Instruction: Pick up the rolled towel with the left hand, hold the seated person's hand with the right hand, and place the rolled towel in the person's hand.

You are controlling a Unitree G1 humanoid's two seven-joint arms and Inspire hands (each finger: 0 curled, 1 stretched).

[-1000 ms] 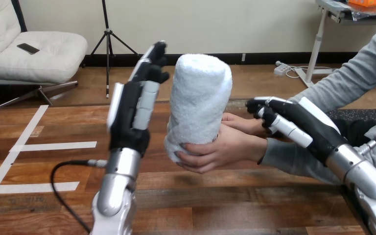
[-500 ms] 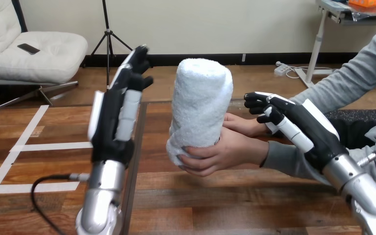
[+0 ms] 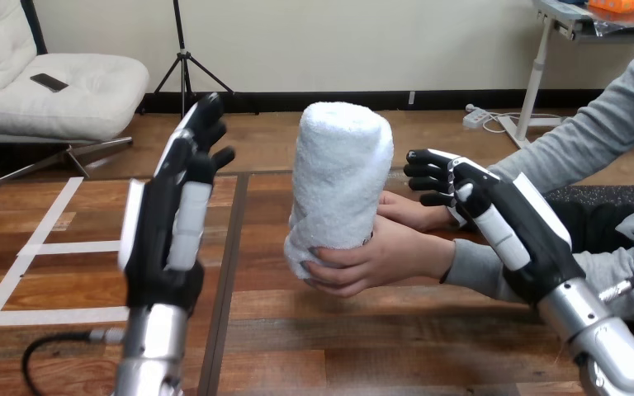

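Between left robot hand (image 3: 165, 239) and right robot hand (image 3: 513, 224), both splayed, empty: rolled towel (image 3: 340, 173) in person's hand (image 3: 380, 260).

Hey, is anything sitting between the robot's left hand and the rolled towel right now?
Nothing visible. The left hand, fingers straight, stands apart to the left of the rolled towel, with only bare table showing in the gap. The towel stands upright in the person's hand, whose fingers curl round its lower end.

Bright, even indoor light washes the wooden table (image 3: 363, 338); the rolled towel (image 3: 340, 177) glows white (lower folds shaded), the right forearm (image 3: 601, 340) glinting at 5 o'clock.
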